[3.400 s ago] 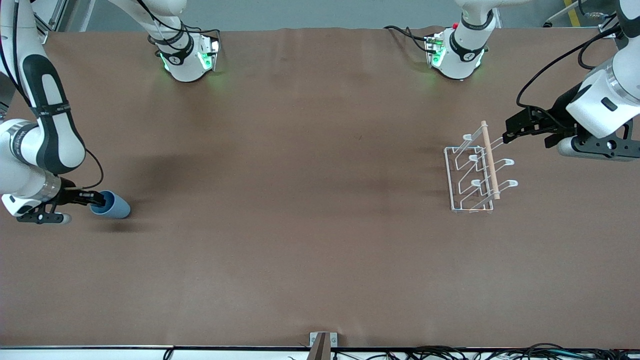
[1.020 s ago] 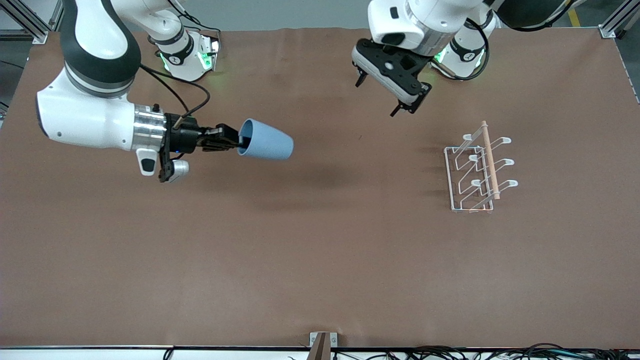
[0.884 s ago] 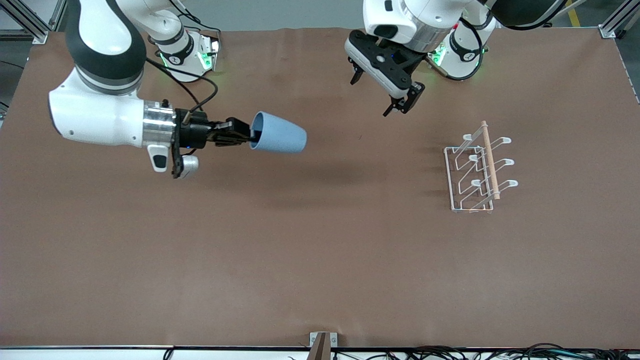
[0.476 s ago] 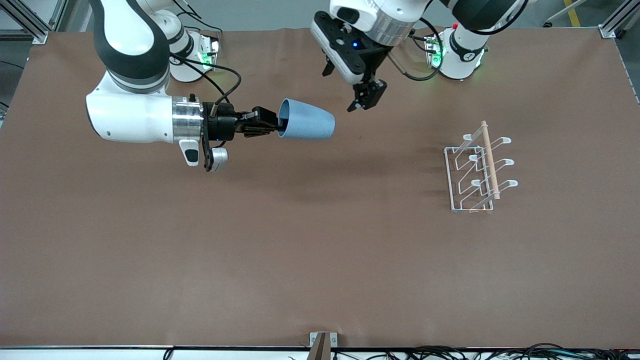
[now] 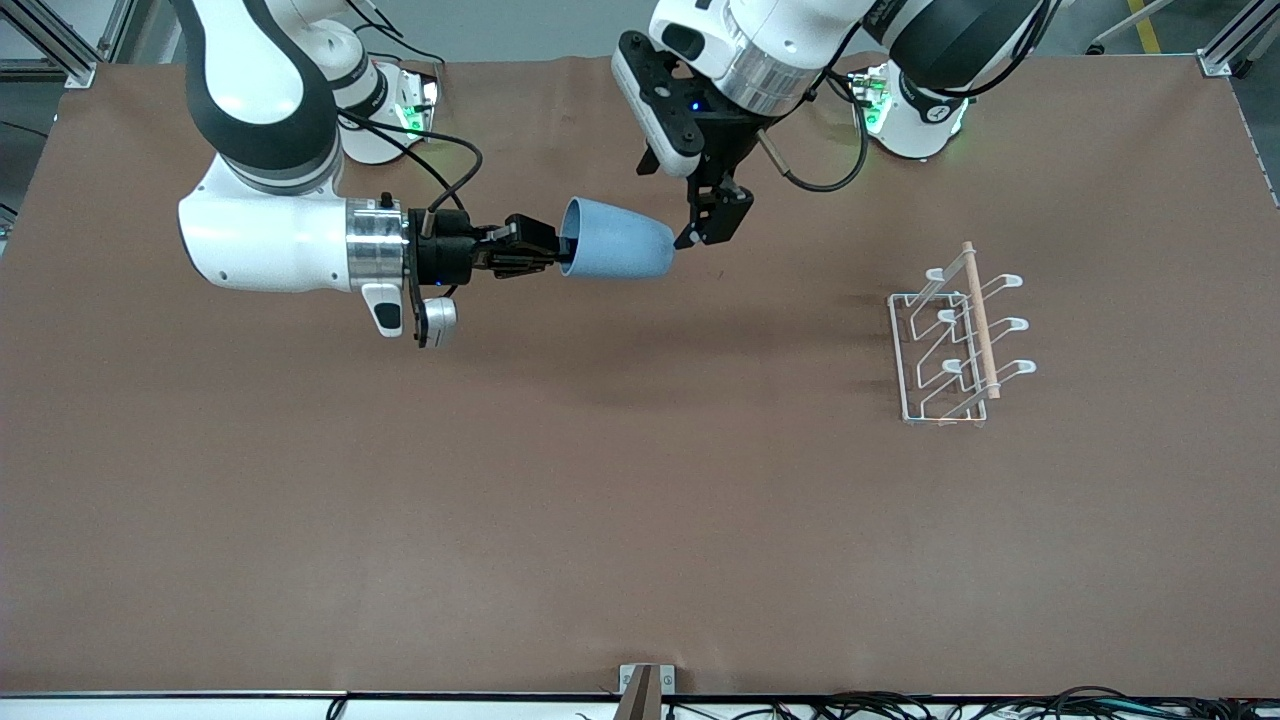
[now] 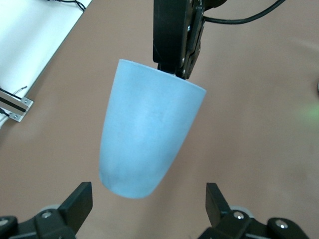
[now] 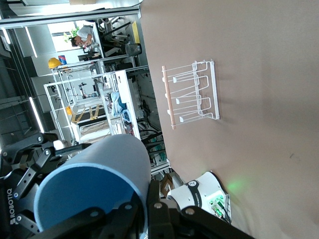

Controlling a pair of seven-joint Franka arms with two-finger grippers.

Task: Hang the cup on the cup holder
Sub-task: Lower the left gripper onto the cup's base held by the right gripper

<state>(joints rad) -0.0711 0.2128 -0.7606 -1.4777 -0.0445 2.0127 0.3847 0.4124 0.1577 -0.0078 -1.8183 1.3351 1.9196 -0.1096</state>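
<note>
The right gripper (image 5: 545, 255) pinches the rim of the light blue cup (image 5: 615, 252), one finger inside the mouth and one outside, and holds it in the air over the middle of the table (image 5: 640, 520), toward the robots' bases. The cup lies on its side, its long axis level, its closed bottom pointing toward the left arm's end of the table. The left gripper (image 5: 712, 225) hangs right at that bottom end with its fingers (image 6: 75, 206) spread wide on either side of the cup's narrow end, not yet closed on it. A handover looks under way.

The cup holder (image 5: 955, 340), a white wire rack with a wooden rod, stands well apart at the left arm's end, so the left arm is nearer to it.

"ROBOTIQ" reads on the right gripper's body in its wrist view.
</note>
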